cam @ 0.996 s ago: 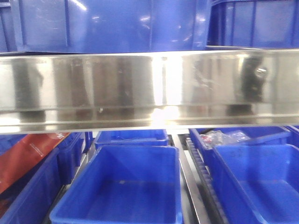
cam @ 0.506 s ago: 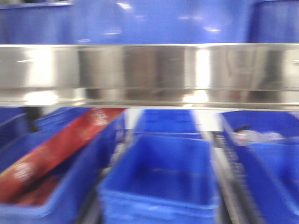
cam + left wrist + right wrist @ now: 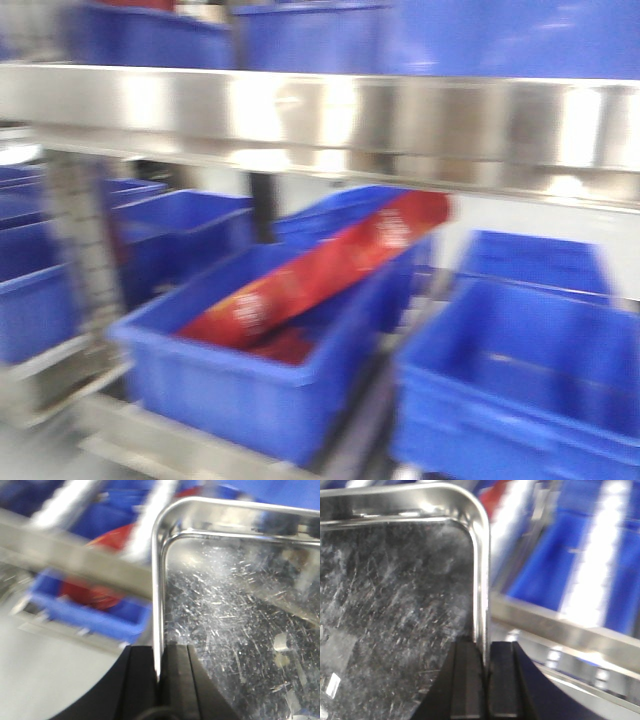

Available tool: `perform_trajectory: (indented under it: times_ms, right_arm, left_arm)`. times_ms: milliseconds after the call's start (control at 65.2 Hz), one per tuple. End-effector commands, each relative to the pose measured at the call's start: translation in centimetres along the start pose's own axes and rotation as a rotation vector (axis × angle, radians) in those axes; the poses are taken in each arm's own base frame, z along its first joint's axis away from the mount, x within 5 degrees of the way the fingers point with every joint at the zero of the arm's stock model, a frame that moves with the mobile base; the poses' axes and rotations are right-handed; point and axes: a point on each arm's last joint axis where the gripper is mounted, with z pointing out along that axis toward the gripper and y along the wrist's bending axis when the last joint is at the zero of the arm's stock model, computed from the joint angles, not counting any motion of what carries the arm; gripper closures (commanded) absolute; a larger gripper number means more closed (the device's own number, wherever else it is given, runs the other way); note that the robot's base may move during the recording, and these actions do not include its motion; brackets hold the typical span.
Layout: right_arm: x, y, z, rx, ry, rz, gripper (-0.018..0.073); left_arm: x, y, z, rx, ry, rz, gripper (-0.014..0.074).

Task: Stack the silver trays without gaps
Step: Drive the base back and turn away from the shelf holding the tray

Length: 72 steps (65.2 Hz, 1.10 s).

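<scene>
Left gripper (image 3: 159,677) pinching the silver tray (image 3: 240,610) rim at bottom centre | right gripper (image 3: 485,680) clamping its opposite rim likewise | tray hanging mid-air, floor scratched, walls shining, corners rounded | stacking looking not yet begun, no second tray showing | blue bins (image 3: 250,385) blurring beyond, mid-frame.

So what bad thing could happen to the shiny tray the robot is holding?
The left pincer and right pincer each pinch only the thin shiny wall of the silver tray, so it might slip or tilt. The steel shelf rail looks close to the tray's corner, so it could bump there.
</scene>
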Motion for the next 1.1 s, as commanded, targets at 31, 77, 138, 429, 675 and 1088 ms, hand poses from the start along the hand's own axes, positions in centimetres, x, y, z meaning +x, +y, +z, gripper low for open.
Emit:
perform_trajectory:
  times_ms: [31, 77, 138, 429, 675, 1088]
  right_arm:
    - [-0.47, -0.35, -0.46, 0.019, -0.045, -0.021, 0.0627]
    - [-0.47, -0.35, -0.46, 0.019, -0.045, -0.021, 0.0627]
    - [-0.47, -0.35, -0.46, 0.019, -0.045, -0.021, 0.0627]
    - [-0.47, -0.35, -0.46, 0.019, -0.045, -0.021, 0.0627]
    - [-0.47, -0.35, -0.46, 0.019, -0.045, -0.021, 0.0627]
    - [-0.47, -0.35, -0.46, 0.019, -0.045, -0.021, 0.0627]
  left_arm:
    - [-0.45, 0.1, -0.68, 0.003, -0.04, 0.002, 0.0613]
    - [-0.45, 0.1, -0.68, 0.003, -0.04, 0.002, 0.0613]
    - [-0.45, 0.1, -0.68, 0.003, -0.04, 0.002, 0.0613]
    - [-0.45, 0.1, -0.68, 0.003, -0.04, 0.002, 0.0613]
    - [-0.45, 0.1, -0.68, 0.003, -0.04, 0.002, 0.0613]
    - [-0.45, 0.1, -0.68, 0.003, -0.04, 0.002, 0.0613]
